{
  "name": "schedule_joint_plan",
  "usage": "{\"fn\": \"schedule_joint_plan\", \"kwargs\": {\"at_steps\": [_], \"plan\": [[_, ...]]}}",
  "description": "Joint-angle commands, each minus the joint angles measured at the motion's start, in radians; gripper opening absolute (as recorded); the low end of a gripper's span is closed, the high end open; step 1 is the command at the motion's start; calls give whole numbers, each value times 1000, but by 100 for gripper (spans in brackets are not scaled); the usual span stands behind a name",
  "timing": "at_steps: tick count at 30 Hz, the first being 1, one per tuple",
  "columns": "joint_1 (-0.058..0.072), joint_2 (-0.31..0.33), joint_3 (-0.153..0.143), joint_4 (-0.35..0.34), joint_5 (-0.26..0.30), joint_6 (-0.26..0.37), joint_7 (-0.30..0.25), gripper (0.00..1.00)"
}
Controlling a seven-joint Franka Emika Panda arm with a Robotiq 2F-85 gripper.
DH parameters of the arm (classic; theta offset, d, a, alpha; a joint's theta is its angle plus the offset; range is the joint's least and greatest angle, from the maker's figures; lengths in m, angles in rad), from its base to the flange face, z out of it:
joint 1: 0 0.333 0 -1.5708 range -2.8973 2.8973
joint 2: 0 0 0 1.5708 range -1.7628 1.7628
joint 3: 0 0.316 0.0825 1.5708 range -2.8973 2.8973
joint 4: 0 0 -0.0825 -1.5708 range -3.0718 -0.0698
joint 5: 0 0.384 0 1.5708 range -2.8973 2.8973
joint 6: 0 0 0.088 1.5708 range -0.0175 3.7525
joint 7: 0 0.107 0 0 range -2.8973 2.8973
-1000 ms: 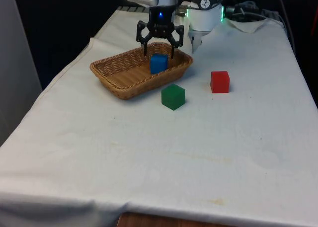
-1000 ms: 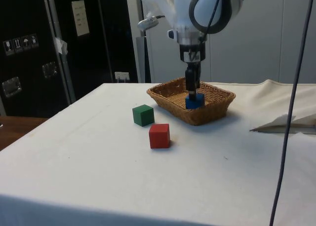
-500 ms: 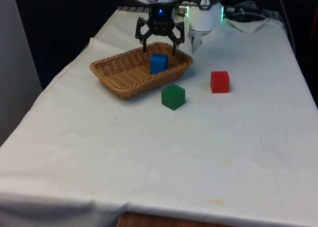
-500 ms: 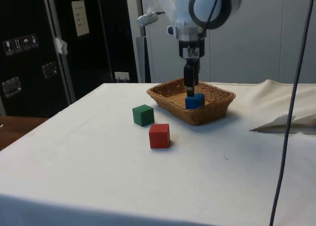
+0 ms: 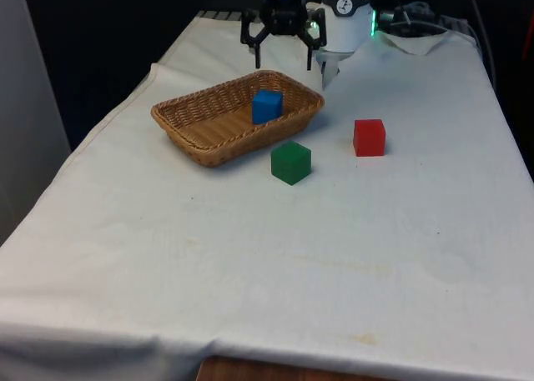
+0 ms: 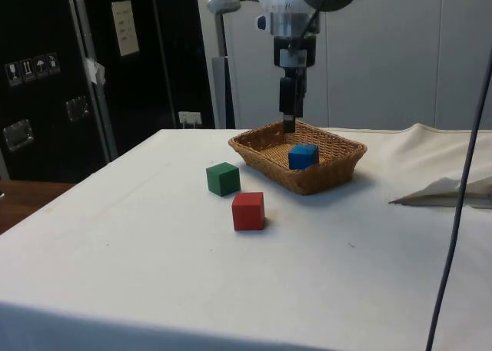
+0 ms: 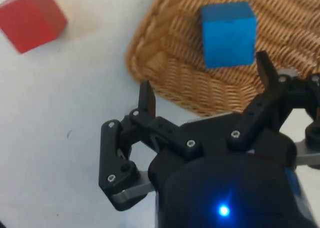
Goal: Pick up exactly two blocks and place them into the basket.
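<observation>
With jaws spread wide, the black two-finger gripper (image 5: 282,54) should grasp the light, rigid green wooden cube (image 5: 290,162) across opposite flat faces.

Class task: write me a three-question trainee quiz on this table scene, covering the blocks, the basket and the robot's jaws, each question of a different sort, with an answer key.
1. True or false: the blue wooden block lies inside the woven wicker basket.
2. How many blocks sit on the white cloth outside the basket? A) one B) two C) three
3. Fill in: the black two-finger gripper hangs above the basket with its jaws ____.

Key: 1 true. 2 B: the green cube and the red cube. 3 open, holding nothing.
</observation>
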Motion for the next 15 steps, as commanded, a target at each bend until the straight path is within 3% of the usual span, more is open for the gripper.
{"fn": "schedule_joint_plan", "kwargs": {"at_steps": [1,8,9,15], "plan": [[-1,-2,11,1,-21,-3,30,100],[1,-30,74,1,-16,-28,84,100],[2,-31,72,-1,0,-24,66,100],[4,-42,135,4,-11,-45,136,100]]}}
